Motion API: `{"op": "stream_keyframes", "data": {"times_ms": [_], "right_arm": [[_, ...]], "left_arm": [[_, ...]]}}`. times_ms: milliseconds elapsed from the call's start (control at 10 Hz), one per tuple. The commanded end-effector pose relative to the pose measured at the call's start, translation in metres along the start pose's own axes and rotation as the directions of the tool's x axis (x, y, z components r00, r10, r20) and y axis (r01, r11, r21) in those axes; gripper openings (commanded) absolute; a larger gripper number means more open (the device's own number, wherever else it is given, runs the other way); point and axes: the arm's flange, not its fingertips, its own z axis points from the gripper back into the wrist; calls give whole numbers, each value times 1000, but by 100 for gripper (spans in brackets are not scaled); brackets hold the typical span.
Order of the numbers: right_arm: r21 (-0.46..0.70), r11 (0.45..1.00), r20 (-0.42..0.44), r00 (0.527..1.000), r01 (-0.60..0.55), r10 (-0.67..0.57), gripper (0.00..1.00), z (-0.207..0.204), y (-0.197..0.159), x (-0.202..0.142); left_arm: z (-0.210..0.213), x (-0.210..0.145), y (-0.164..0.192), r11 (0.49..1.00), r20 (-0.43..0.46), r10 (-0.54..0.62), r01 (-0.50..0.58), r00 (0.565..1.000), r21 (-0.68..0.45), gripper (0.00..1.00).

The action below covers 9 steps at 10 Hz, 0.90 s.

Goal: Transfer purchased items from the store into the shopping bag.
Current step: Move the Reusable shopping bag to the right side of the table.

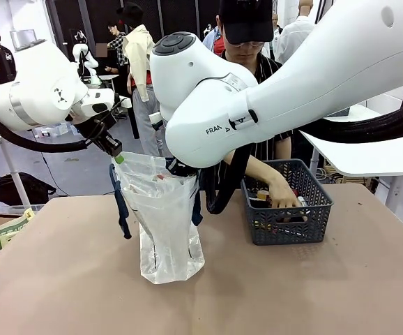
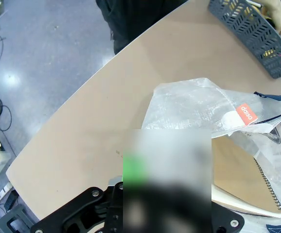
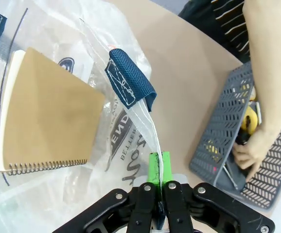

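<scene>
The see-through shopping bag (image 1: 165, 223) stands upright mid-table with its mouth held open. My left gripper (image 1: 116, 155) is shut on the bag's left rim (image 2: 199, 104); its fingers are blurred in the left wrist view. My right gripper (image 3: 159, 167) is shut on the right rim beside a navy handle (image 3: 131, 80). A brown spiral notebook (image 3: 48, 116) lies inside the bag. To the right stands the store, a dark grey lattice basket (image 1: 285, 227). The person's hand (image 1: 283, 197) reaches into it among small purchased items, one of them yellow (image 3: 249, 120).
My right arm's big white links (image 1: 257, 91) cross above the bag and hide part of it. The person stands at the far side behind the basket. The tan tabletop (image 1: 69, 279) spreads left of and in front of the bag. Other people and tables show in the background.
</scene>
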Motion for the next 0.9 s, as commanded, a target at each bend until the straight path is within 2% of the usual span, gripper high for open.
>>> {"op": "stream_keyframes", "data": {"times_ms": [0, 800], "right_arm": [[16, 1000, -8, 1000, -5, 6, 0, 1, -4, -3], [16, 1000, -8, 1000, -5, 6, 0, 1, -4, -3]], "left_arm": [[3, -5, 1, 1000, 17, 11, -11, 1000, 8, 0], [3, -5, 1, 1000, 17, 11, -11, 1000, 8, 0]]}}
